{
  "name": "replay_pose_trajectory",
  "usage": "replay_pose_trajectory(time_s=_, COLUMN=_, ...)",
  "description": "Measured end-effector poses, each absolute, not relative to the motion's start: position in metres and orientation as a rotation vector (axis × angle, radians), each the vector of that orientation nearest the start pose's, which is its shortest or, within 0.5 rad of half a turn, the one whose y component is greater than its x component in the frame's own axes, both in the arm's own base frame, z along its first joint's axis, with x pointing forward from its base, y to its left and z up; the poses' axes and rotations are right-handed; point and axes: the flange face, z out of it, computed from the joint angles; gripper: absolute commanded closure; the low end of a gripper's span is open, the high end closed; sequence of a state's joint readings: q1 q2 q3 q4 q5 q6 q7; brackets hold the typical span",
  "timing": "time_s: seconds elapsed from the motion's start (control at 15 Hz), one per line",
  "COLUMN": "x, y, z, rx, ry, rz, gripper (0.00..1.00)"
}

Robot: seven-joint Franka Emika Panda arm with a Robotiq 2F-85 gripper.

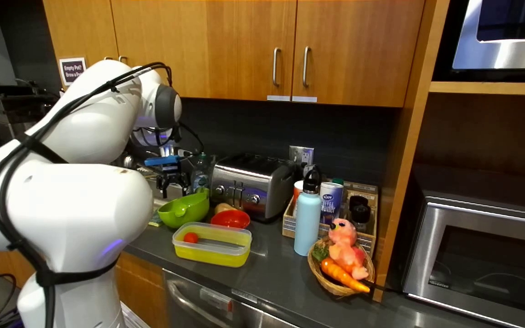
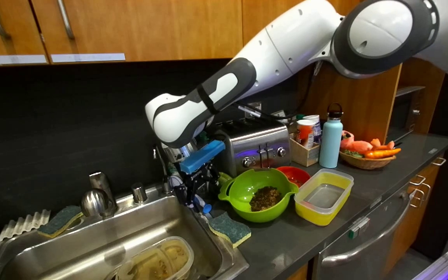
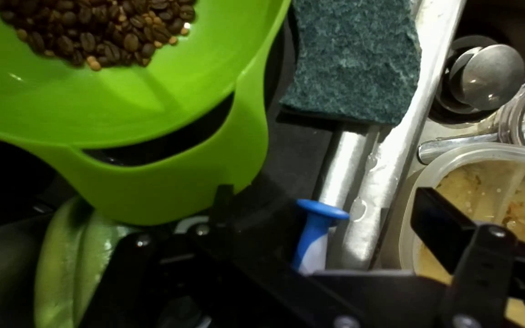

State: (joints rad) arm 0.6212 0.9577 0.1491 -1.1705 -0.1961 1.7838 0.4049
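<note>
Hovering empty with jaws spread wide, the gripper [image 3: 325, 198] frames a blue-tipped handle [image 3: 311, 234] in the wrist view, while at its ten o'clock sits the green bowl [image 3: 89, 114], likely light, stiff and slick, its loose beans [image 3: 103, 34] easily spilled, so probably best pinched at the looped side handle [image 3: 167, 193] around the rim's five o'clock.

In an exterior view, coffee beans [image 2: 266, 198] are held in a bowl [image 2: 259, 216], backed by a toaster [image 2: 261, 149] and flanked on the right by a container [image 2: 317, 212]. Between bowl and sink [image 2: 72, 252], a sponge [image 2: 230, 228] is laid; in the sink, a tub [image 2: 190, 254] is set.
</note>
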Motion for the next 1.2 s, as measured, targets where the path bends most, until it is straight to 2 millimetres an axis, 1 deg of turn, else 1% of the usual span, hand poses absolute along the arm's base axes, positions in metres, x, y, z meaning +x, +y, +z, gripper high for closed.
replay_pose_trajectory(time_s=0.47, x=0.565, y=0.474, z=0.173, rx=-3.292, ry=-0.685, rz=0.414, gripper=0.0)
replay_pose_trajectory(time_s=0.93, x=0.577, y=0.485, z=0.182, rx=-3.29, ry=-0.765, rz=0.36, gripper=0.0)
replay_pose_trajectory(time_s=1.2, x=0.582, y=0.488, z=0.176, rx=-3.285, ry=-0.794, rz=0.346, gripper=0.0)
